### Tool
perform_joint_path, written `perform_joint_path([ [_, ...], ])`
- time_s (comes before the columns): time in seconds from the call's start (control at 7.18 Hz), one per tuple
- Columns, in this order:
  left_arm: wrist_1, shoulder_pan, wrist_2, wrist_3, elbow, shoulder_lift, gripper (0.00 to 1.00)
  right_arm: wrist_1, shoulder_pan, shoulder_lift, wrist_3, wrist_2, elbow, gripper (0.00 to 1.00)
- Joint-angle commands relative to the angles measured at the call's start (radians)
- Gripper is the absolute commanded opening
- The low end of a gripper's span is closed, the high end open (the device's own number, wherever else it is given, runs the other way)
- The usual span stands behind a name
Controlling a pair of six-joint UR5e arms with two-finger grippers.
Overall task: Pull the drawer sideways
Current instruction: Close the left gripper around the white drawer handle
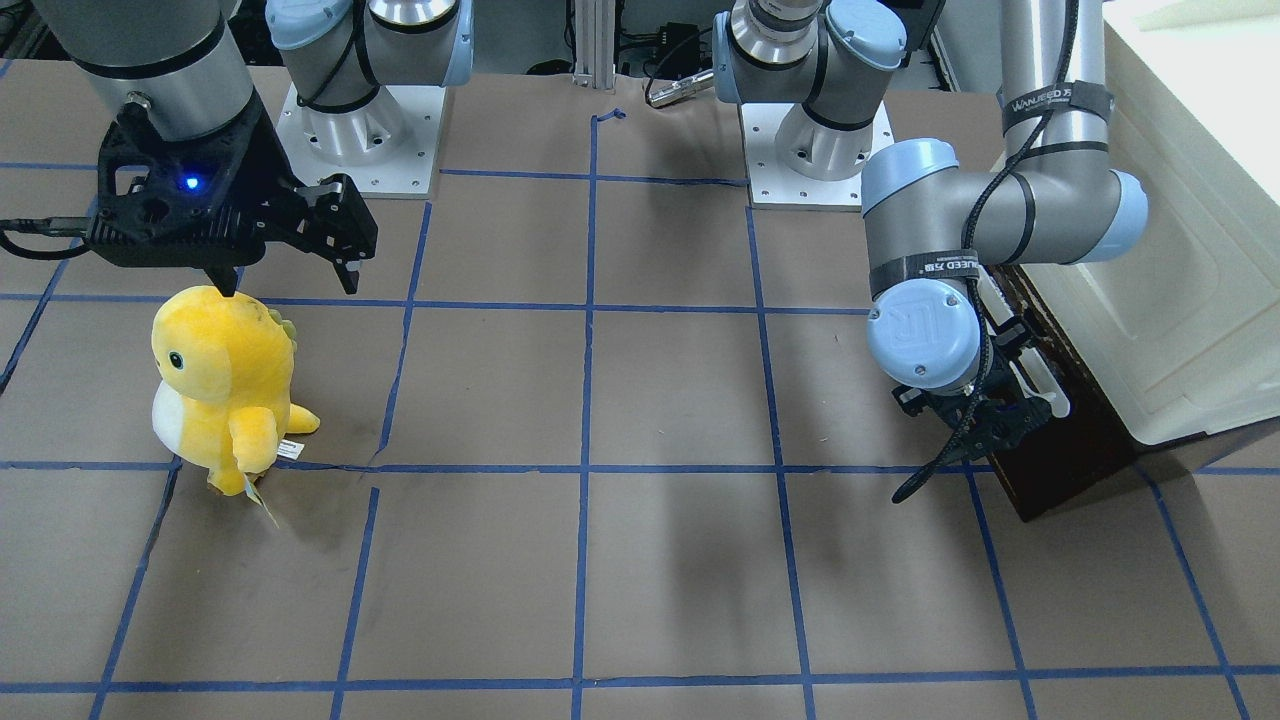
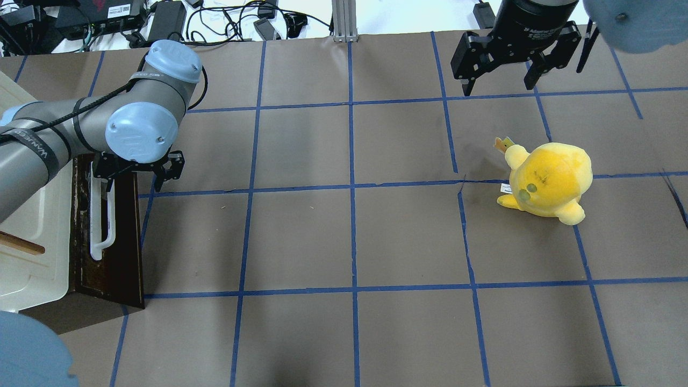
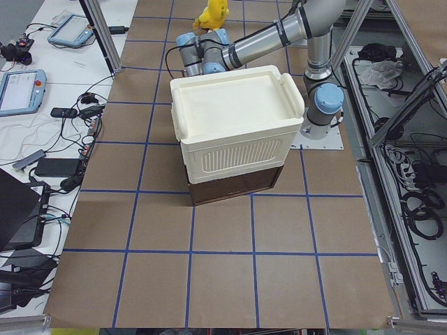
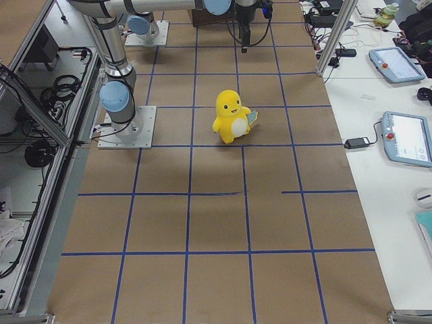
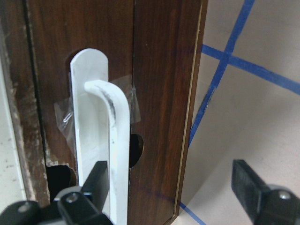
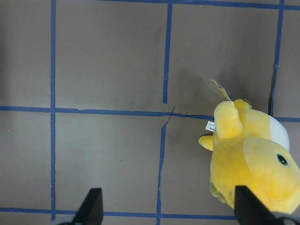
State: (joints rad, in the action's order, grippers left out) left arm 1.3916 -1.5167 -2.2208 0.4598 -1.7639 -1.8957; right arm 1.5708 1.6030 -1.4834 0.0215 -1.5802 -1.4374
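One drawer [image 5: 119, 51], contents hidden, left fingers [image 5: 255, 187] straddling handle [image 5: 117, 140]

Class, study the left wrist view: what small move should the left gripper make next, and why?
Probably close the left gripper on the white bar handle. Its jaws stand open with the bar between them, close to one side, so a grip likely comes before any pull on the drawer.

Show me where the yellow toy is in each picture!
Front-facing: toy lower left.
Overhead: toy right of middle.
Exterior left: toy at top edge.
Exterior right: toy upper middle.
Left wrist: not there.
Right wrist: toy bottom right.
Shared landmark: the torn tape beside it.
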Motion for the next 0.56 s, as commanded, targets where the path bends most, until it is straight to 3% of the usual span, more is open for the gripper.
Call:
perform_joint_path([
  [0.0, 0.001, 0.003, -0.002, 0.01, -0.008, 0.003, 0.86, 0.0, 0.0, 0.0, 0.0, 0.0, 0.0, 1.0],
  [0.14, 0.001, 0.004, -0.011, 0.008, -0.008, 0.003, 0.77, 0.0, 0.0, 0.0, 0.002, 0.0, 0.0, 1.0],
  [0.42, 0.017, 0.016, -0.031, 0.01, -0.009, 0.004, 0.8, 0.0, 0.0, 0.0, 0.002, 0.0, 0.0, 1.0],
])
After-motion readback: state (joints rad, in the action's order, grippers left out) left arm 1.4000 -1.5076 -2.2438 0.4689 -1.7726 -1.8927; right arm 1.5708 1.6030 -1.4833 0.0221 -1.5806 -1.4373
